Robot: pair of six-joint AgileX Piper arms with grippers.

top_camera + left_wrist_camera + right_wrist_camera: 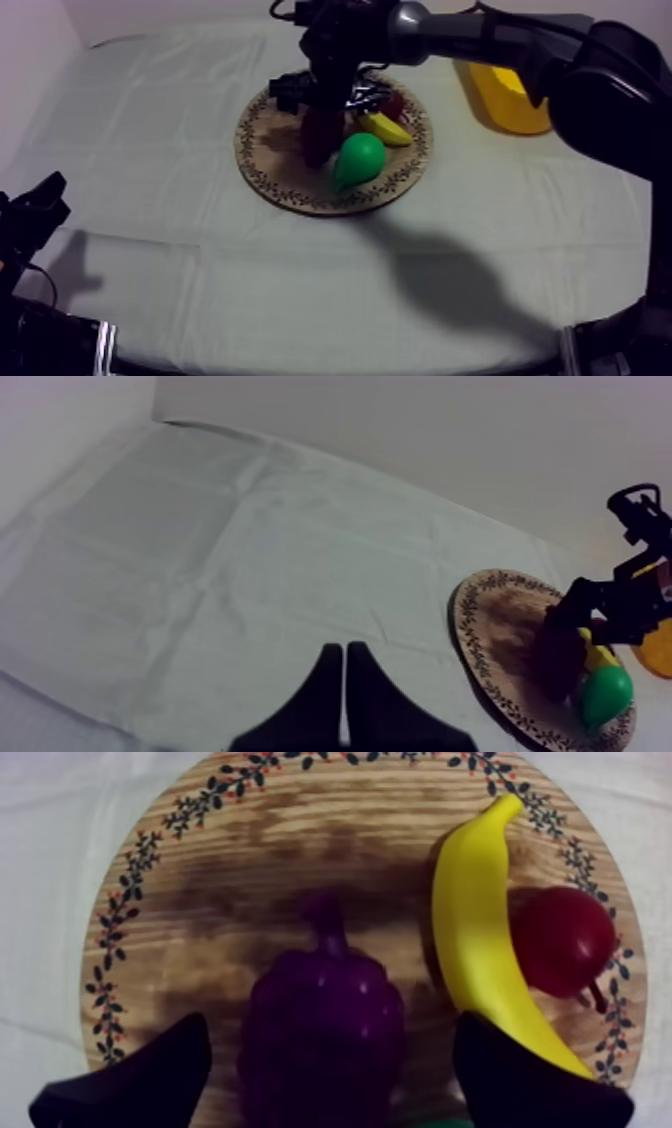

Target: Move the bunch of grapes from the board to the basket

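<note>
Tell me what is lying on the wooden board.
On the wooden board lie a bunch of grapes, a banana, a small red fruit and a pear. The right gripper, open, straddles the grapes. The wood beneath each fruit is covered.

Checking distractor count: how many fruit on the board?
4 on the wooden board: bunch of grapes centred, banana beside it, small red fruit beyond the banana, pear at the near rim. Right arm may hide more.

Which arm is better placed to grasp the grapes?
Right. The right gripper is open over the wooden board, straddling the bunch of grapes. The left gripper is shut, far from it.
</note>
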